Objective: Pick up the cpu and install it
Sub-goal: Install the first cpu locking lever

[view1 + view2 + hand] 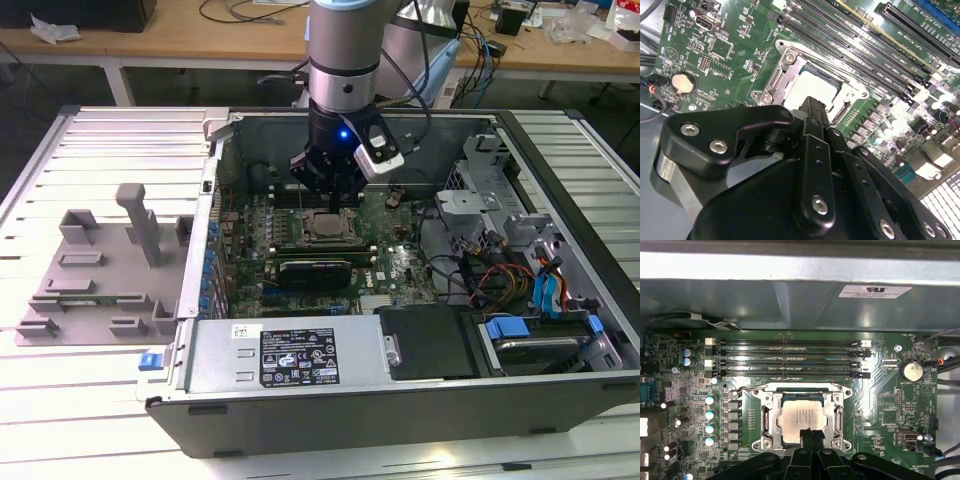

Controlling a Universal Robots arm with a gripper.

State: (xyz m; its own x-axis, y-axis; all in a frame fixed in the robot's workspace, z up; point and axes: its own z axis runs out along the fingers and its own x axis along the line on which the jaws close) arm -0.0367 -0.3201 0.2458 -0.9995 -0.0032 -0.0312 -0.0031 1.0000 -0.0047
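Observation:
The cpu (326,226) is a small square chip with a silver-white top. It lies flat inside the metal socket frame (771,412) on the green motherboard (395,255), inside the open computer case. My gripper (330,203) hangs straight above it. In both wrist views the two black fingertips (810,436) are pressed together, with nothing between them, over one edge of the cpu (801,416). I cannot tell whether they touch it. In the second wrist view the cpu (810,84) shows just beyond the fingertips (812,107).
A long black card (315,268) sits just in front of the socket, and empty memory slots (790,359) run behind it. The power supply (290,355) and drive bays (540,300) fill the case's front and right. A grey plastic parts holder lies outside at the exterior view's left.

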